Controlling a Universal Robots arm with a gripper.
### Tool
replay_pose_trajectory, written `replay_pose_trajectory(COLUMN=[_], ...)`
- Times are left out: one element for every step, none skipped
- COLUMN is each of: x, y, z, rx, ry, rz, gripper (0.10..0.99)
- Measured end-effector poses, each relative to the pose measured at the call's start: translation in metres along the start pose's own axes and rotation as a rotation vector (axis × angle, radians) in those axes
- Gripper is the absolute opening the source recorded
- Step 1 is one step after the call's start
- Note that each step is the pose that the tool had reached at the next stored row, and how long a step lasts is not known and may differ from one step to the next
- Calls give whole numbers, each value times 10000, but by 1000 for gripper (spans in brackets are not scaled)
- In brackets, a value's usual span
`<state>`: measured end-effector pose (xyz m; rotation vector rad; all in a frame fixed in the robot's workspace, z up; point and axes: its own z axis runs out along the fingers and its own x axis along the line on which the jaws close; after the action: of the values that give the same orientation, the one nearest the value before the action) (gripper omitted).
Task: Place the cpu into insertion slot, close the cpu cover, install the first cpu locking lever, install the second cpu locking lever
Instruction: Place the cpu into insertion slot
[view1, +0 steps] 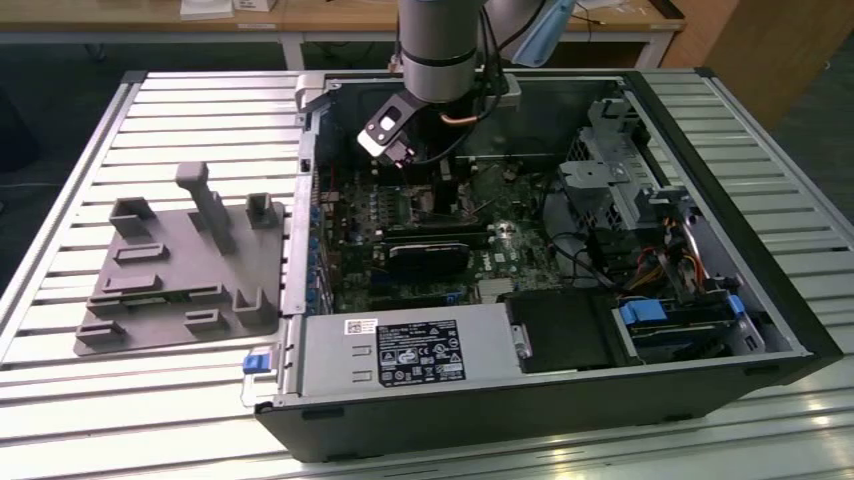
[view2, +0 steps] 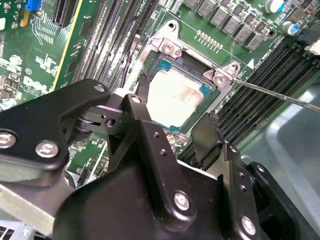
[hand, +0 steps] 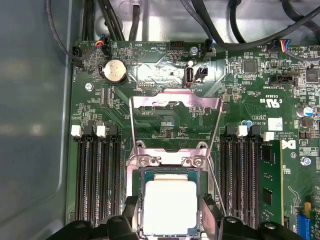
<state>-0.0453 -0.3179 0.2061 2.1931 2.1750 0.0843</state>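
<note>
In the first wrist view the cpu (hand: 169, 207), a flat square chip with a pale metal top, lies in the black-rimmed insertion slot (hand: 170, 171). My gripper (hand: 169, 216) is open over the cpu, one black finger by each of two opposite sides. The second wrist view shows the same open gripper over the cpu (view2: 180, 95). The cpu cover (hand: 175, 99), a grey metal frame, stands flipped back from the slot. A thin wire locking lever (view2: 270, 92) sticks out beside the socket, unlatched. In the exterior view the gripper (view1: 407, 165) reaches down into the computer case.
The open black computer case (view1: 747, 300) lies on a slatted metal table. Long black memory slots (hand: 95, 180) flank the socket on both sides. Cables (hand: 100, 20) hang along the board's edge. A grey fixture block (view1: 174, 270) sits at the exterior view's left.
</note>
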Motion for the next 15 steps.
replay_pose_trajectory(x=[0,0,0,0,0,0,0,0,0,0,0,0,0,0,0], y=[0,0,0,0,0,0,0,0,0,0,0,0,0,0,0], z=[0,0,-1,-1,-2,-2,-3,-3,-3,-3,-4,-4,-4,-5,-5], rx=[0,-1,0,0,0,0,0,0,0,0,0,0,0,0,0], ry=[0,1,0,0,0,0,0,0,-1,0,0,0,0,0,0], rz=[0,0,1,0,0,0,0,0,0,0,0,0,0,0,0], gripper=[612,600,537,537,471,412,412,357,298,298,239,180,180,125,102])
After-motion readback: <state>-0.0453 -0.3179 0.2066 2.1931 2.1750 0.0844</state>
